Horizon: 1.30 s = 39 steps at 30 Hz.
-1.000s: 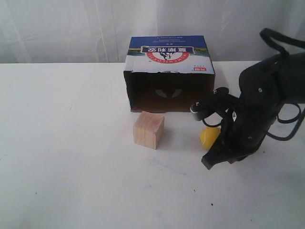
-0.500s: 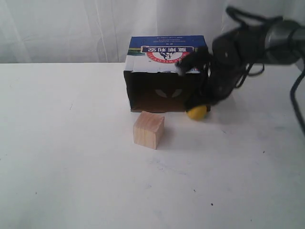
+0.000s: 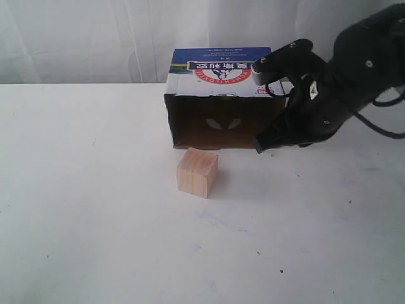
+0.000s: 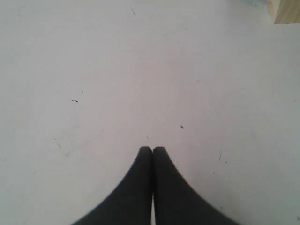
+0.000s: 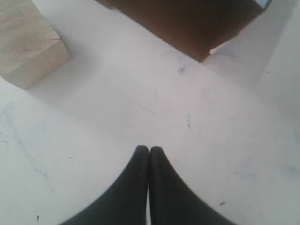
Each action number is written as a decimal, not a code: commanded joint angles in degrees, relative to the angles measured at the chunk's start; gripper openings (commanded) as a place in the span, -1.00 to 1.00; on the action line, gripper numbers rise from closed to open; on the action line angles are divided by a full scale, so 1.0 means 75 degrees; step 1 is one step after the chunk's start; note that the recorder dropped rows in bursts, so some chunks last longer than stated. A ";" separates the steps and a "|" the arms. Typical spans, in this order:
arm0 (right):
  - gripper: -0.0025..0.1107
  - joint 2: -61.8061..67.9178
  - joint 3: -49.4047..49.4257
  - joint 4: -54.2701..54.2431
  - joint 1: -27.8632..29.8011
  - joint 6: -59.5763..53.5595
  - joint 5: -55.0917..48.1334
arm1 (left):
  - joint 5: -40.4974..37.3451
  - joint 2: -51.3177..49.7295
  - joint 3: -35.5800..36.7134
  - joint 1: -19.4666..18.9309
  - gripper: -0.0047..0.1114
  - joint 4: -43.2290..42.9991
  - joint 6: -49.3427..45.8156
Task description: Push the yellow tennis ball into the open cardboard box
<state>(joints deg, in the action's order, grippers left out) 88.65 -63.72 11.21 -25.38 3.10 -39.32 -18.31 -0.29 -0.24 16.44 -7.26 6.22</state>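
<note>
At the right front corner of the open cardboard box [image 3: 221,71] hangs the right gripper [image 3: 262,144], its black fingers pressed together with no gap and nothing between them, tips well above the bench [image 3: 95,221] and just off the edge of the box's mouth. That mouth faces the exterior camera and the box's long axis runs across that view. The yellow tennis ball shows in none of the views: the right wrist view shows only bare bench between the tips and the box's brown corner, so the ball is probably either inside the dark interior or hidden behind the arm, and I cannot tell which. If it lies at the threshold, it would be toward the box from the gripper, and any finishing nudge would go inward past that corner. The right arm is plainly the nearer one, bent down and across from the right side, its wrist above the box's printed top. The pale wooden cube [image 3: 197,172] stands apart in front of the box's left half, clear of the gripper. The left gripper [image 4: 152,150] is closed too, holding nothing, over bare bench with only a corner of the cube in sight
</note>
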 commanded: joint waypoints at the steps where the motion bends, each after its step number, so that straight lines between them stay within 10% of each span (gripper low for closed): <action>1: -0.96 -0.1023 0.1009 -0.0061 0.0027 0.0650 0.0689 | -0.0124 0.0038 0.0033 0.0039 -0.92 -0.0017 -0.0017; 20: -0.96 -0.3647 0.5362 -0.1266 0.0195 0.0650 0.6279 | -0.0124 0.0038 0.0033 0.0039 -0.92 -0.0017 -0.0017; 39: -0.96 -0.8791 0.7819 -0.1361 0.1569 0.0613 0.5425 | -0.0124 0.0038 0.0033 0.0039 -0.92 -0.0017 -0.0017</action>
<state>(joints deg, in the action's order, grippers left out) 26.56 -6.48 1.77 -13.91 7.78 1.48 -18.31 -0.29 -0.24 16.44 -7.26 6.22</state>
